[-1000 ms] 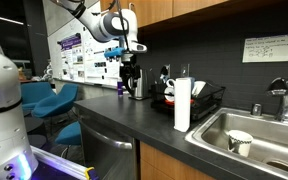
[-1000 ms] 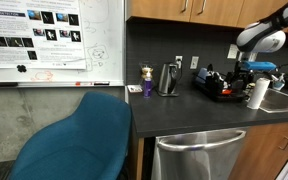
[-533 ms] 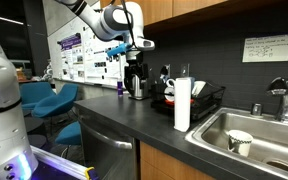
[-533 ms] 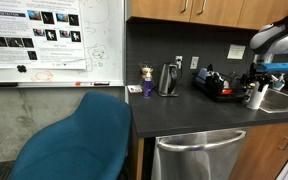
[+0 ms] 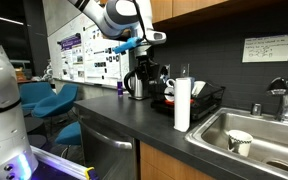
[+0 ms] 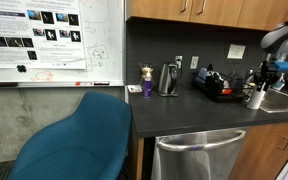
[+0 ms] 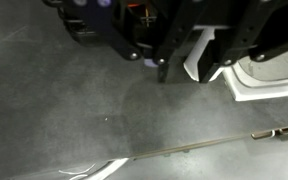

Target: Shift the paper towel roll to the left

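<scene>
1. Paper towel roll (image 5: 182, 105): white cylinder, upright on the dark counter (image 5: 124, 115), right of frame centre, just left of the sink (image 5: 259, 125) and in front of the black dish rack (image 5: 206, 100). It also appears at the far right edge in an exterior view (image 6: 255, 97).
2. Gripper (image 5: 144, 78): hangs from the arm at upper centre, left of the roll and apart from it. The wrist view shows its fingers (image 7: 167, 45) partly closed, holding nothing.
3. Steel kettle (image 5: 134, 87): on the counter behind the gripper.
4. Blue chair (image 6: 79, 135): lower left foreground.
</scene>
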You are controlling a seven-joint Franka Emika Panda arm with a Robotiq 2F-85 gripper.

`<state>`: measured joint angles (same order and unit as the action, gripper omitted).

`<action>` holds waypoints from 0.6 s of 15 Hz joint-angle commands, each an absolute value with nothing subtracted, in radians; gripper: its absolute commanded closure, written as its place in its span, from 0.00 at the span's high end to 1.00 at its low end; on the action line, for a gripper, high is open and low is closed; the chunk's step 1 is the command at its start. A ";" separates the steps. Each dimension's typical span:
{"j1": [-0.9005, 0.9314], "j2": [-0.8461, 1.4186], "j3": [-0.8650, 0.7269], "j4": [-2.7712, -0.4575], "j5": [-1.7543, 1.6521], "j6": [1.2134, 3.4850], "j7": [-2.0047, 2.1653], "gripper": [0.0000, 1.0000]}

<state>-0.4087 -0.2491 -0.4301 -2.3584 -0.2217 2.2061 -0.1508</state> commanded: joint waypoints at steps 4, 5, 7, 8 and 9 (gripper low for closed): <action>-0.410 -0.168 -0.473 -2.226 -0.148 2.234 -0.247 0.00; -0.411 -0.156 -0.478 -2.204 -0.135 2.228 -0.260 0.00; -0.410 -0.127 -0.486 -2.161 -0.104 2.219 -0.274 0.00; -0.411 -0.115 -0.488 -2.145 -0.094 2.218 -0.277 0.00; -0.414 -0.100 -0.492 -2.126 -0.082 2.217 -0.285 0.00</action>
<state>-0.4084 -0.1591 -0.4815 -2.1990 -0.1216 2.2310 -0.2472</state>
